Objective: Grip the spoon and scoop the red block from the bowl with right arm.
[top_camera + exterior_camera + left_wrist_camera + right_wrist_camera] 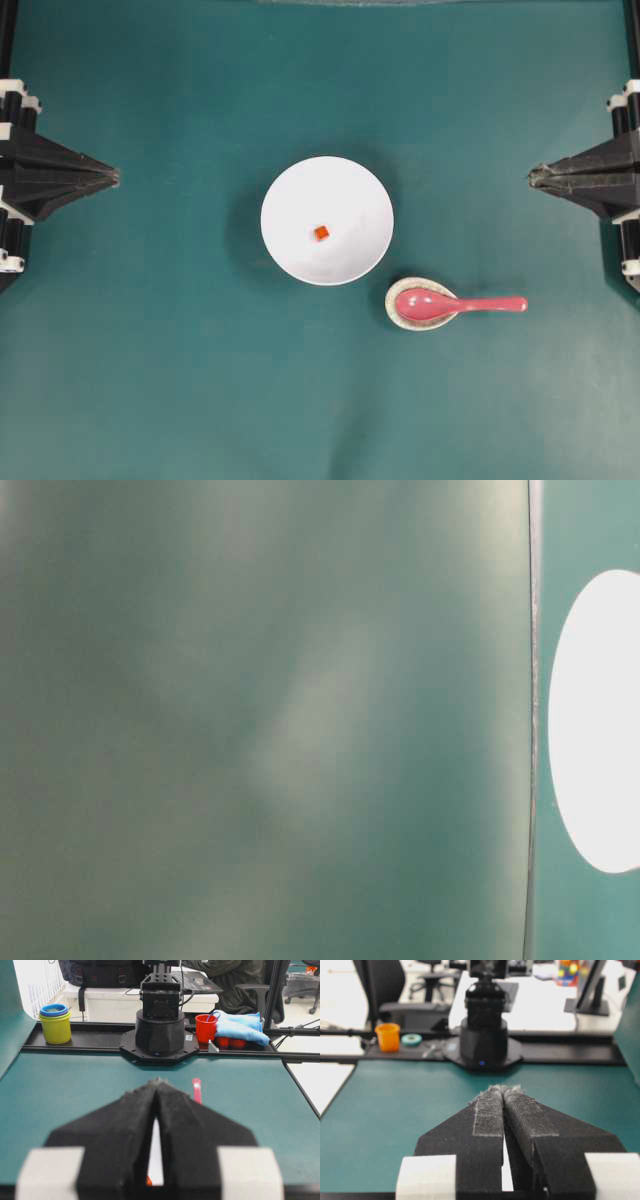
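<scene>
Teal matting (150,380) covers the whole work surface in the overhead view. At centre sits the bowl (285,190), with the red block (321,232) near its middle. Just lower right of it, the spoon (455,304) lies with its scoop in a speckled rest (397,318) and its handle pointing right. Both the right gripper (533,178) and the left gripper (113,177) are clenched on nothing, at the frame's side edges. A good pick would open the right jaws and take the bare handle well clear of the rest.

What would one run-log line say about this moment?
right gripper: shut, idle | left gripper: shut, idle | spoon: on spoon rest | red block: in bowl
</scene>
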